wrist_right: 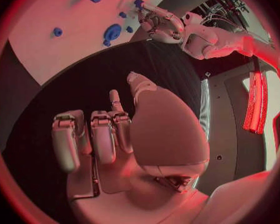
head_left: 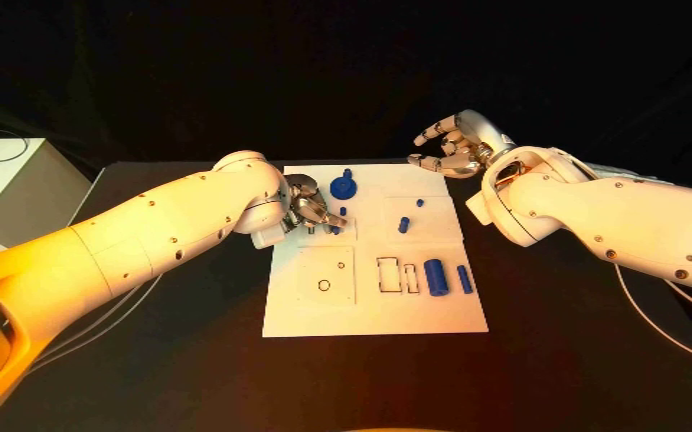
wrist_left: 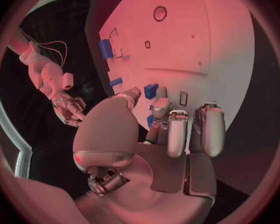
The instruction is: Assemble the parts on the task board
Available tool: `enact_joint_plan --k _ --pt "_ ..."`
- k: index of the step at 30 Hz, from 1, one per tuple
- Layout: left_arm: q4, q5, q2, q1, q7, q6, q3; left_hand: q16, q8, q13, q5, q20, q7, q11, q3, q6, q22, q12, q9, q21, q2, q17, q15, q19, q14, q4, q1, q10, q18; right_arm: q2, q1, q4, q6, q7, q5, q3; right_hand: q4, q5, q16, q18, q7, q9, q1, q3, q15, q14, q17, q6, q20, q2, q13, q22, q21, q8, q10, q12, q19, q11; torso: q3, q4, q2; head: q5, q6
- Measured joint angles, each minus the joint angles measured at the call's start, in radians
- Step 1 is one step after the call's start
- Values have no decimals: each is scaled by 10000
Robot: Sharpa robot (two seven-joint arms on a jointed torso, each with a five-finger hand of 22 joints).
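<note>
**benchtop_al:** So where were the hands at that point? The left hand (head_left: 307,210) sat over the left edge of the task board (head_left: 375,307), fingers curled down toward a small blue part (head_left: 333,228) near the board's upper left. From the head view I couldn't tell if it really had that piece pinched or was just touching it.

**gearhead_mo:** Same here. In the left wrist view the fingers (wrist_left: 177,133) were bent in fairly close over the board (wrist_left: 221,45), with a blue block (wrist_left: 151,90) right at the fingertips and a sliver of blue between them. Grip or mere contact? Couldn't call it.

**benchtop_al:** The right hand (head_left: 456,149) was easier. It hung off the board's far right corner, above the black table (head_left: 577,352), fingers loosely curled but apart, holding nothing.

**gearhead_mo:** Yep, the right wrist view showed its palm (wrist_right: 159,134) bare, fingers partly spread over dark table.

**benchtop_al:** The rest of the parts lay on the board: a round blue disc with a peg (head_left: 345,186) near the top edge, two little blue pegs (head_left: 405,222) in the middle, and a big blue cylinder (head_left: 436,278) plus a thinner one (head_left: 464,279) by the right edge, beside a rectangular slot (head_left: 389,274).
</note>
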Motion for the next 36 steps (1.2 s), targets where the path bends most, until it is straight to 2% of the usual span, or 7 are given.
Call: enact_joint_plan --k 17,18,25,30,36 --pt "-119 -13 96 0 -3 88 -2 0 5 -56 0 0 1 0 29 1 -1 -46 22 0 36 0 1 0 0 -29 41 0 1 20 0 10 58 -69 -11 0 0 0 0 0 0 0 0 0 0 0 -1 0 0 0 -2 -2 0 0 0 0 0 0 -5 26 11 -4 -91" --pt "-124 -14 105 0 -4 95 -2 0 5 -56 0 0 -19 0 29 -19 0 -46 38 0 3 0 1 0 0 -28 73 0 1 23 0 10 61 -72 -12 0 0 0 0 0 0 0 0 0 0 0 -1 0 0 0 -2 -2 0 0 0 0 0 0 -5 27 11 -5 -98" --pt "-192 -15 193 0 -4 152 -9 0 64 -84 0 -22 -31 -36 252 -106 -1 -46 172 0 153 0 -35 -22 -37 -55 393 -36 0 45 0 8 84 -87 -18 0 0 0 0 0 0 0 0 0 0 0 -2 0 0 0 -3 -3 0 0 0 0 0 0 -7 26 12 -17 -144" --pt "-250 -15 230 0 -4 182 -15 0 64 -95 0 -37 -32 -37 361 -106 -1 -84 220 0 147 0 -35 -37 -37 -69 487 -36 1 53 0 4 104 -99 -23 0 0 0 0 0 0 0 0 0 0 0 -3 0 0 0 -3 -4 0 0 0 1 0 -1 -7 26 12 -28 -171" --pt "-267 -11 236 0 -4 200 -17 0 64 -103 -2 -37 -69 -37 811 -143 -1 -84 335 0 218 0 -35 -37 -37 -91 892 -36 1 65 0 -4 133 -117 -29 0 0 0 0 0 0 11 0 0 0 0 -3 0 0 0 -4 -4 0 0 0 1 0 -1 -4 39 9 -37 -198"
